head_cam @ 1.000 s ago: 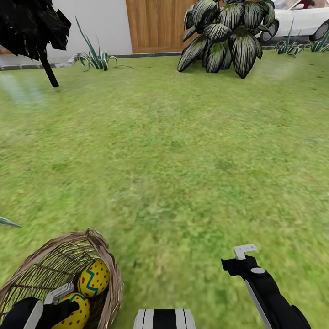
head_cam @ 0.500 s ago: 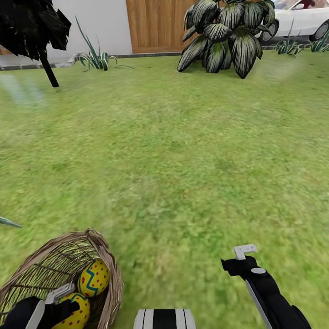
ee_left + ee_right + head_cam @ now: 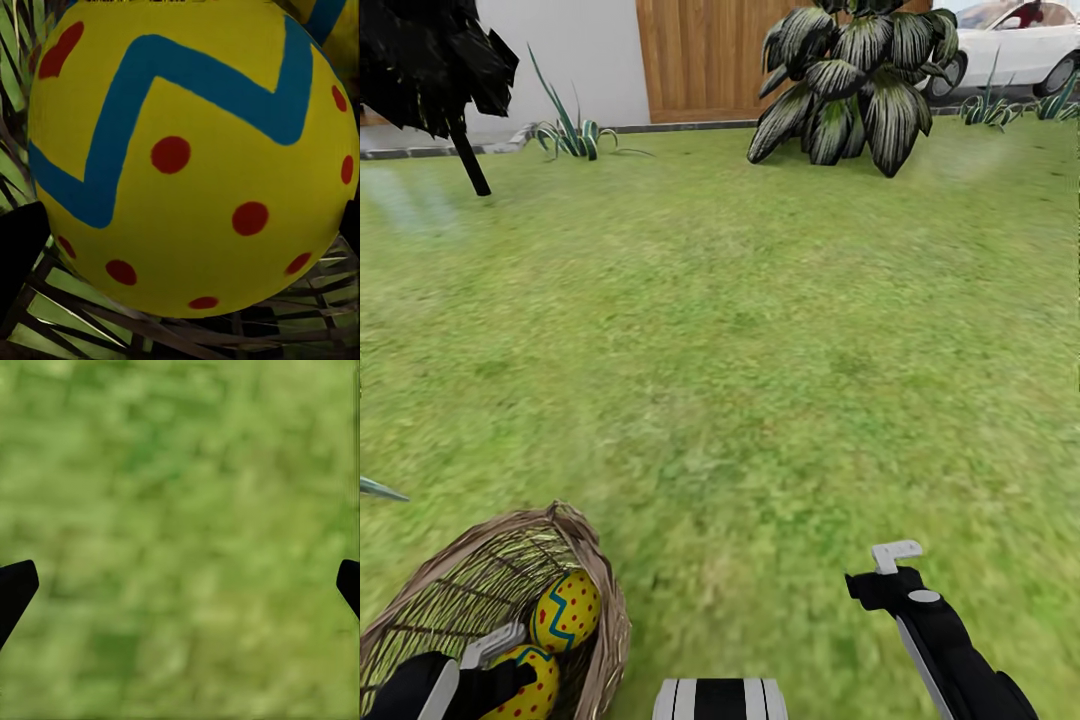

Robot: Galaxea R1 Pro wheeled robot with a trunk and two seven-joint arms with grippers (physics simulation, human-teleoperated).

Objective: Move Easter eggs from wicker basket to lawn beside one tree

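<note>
Two eggs show in the head view, both inside the basket, so by my reckoning you have hardly begun: nothing lies on the grass yet and no egg sits by any tree.

Take the scene from the biggest thing down. You have the lawn point(image 3: 760, 330) stretching wide ahead of you, up to a wooden fence point(image 3: 705, 55), a big spiky striped plant point(image 3: 855, 85) and a white car point(image 3: 1015, 45) at the far edge. A dark-leaved tree point(image 3: 430, 70) with a thin leaning trunk stands far off on your left side; whether it is the kind of tree you want I cannot tell, as its crown hangs low.

Closer in, the wicker basket point(image 3: 490, 600) rests on the grass at your lower left, tipped so its mouth faces you. One Easter egg point(image 3: 567, 608) lies against its inner wall, and a second egg point(image 3: 530, 685) lies just beside it. I cannot see a third.

Your left gripper point(image 3: 490, 665) is down in the basket at that nearer egg. Its wrist camera looks straight onto the egg point(image 3: 187, 157), with a dark fingertip at either side, but I cannot tell whether it is clamped. Your right gripper point(image 3: 895, 565) hangs over bare grass, fingers spread wide and holding nothing.

All three placements are left to do.
</note>
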